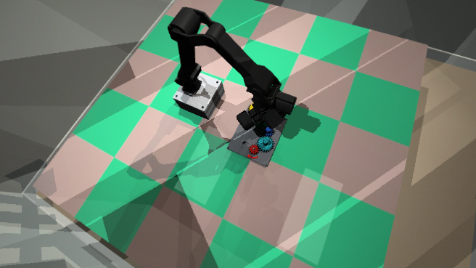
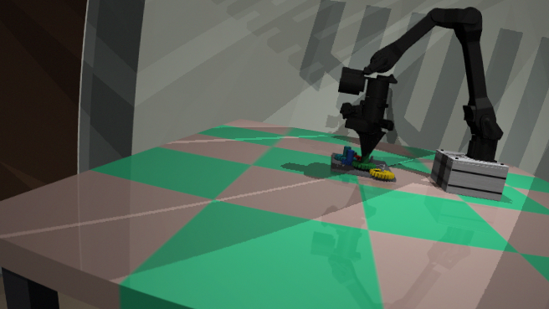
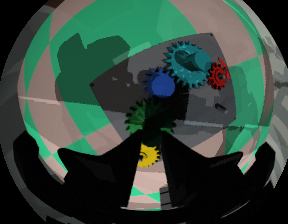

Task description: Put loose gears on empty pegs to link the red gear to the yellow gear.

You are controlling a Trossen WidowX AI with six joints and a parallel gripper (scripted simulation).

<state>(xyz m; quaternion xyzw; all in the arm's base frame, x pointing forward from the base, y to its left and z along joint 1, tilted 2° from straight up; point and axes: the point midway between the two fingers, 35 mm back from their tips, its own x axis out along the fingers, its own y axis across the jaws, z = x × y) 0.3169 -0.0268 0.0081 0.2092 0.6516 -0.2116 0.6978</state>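
The end effector (image 1: 260, 132) (image 2: 365, 158) (image 3: 151, 133) grips the green gear (image 2: 363, 165) (image 3: 137, 119) over the grey board (image 1: 237, 144) (image 2: 350, 172) (image 3: 205, 112), between the yellow gear (image 1: 250, 107) (image 2: 382, 174) (image 3: 149, 156) and the blue gear (image 1: 268, 131) (image 2: 350, 157) (image 3: 163, 85); the teal gear (image 1: 265, 144) (image 2: 340, 157) (image 3: 187, 65) sits beside the red gear (image 1: 254, 149) (image 3: 217, 76).

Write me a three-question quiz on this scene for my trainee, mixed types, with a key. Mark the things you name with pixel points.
1. True or false: the claw (image 2: 365, 159) (image 3: 151, 133) is shut on the green gear (image 2: 363, 165) (image 3: 137, 119).

2. Multiple choice: which gear stands right beside the red gear (image 1: 254, 149) (image 3: 217, 76)?
a) the yellow gear
b) the teal gear (image 1: 265, 144) (image 3: 181, 67)
c) the blue gear (image 1: 268, 130) (image 2: 350, 157) (image 3: 163, 85)

3. Fill in the blank: in the wrist view, the gear between the teal gear and the green gear is ____.

Key: 1. true; 2. b; 3. blue
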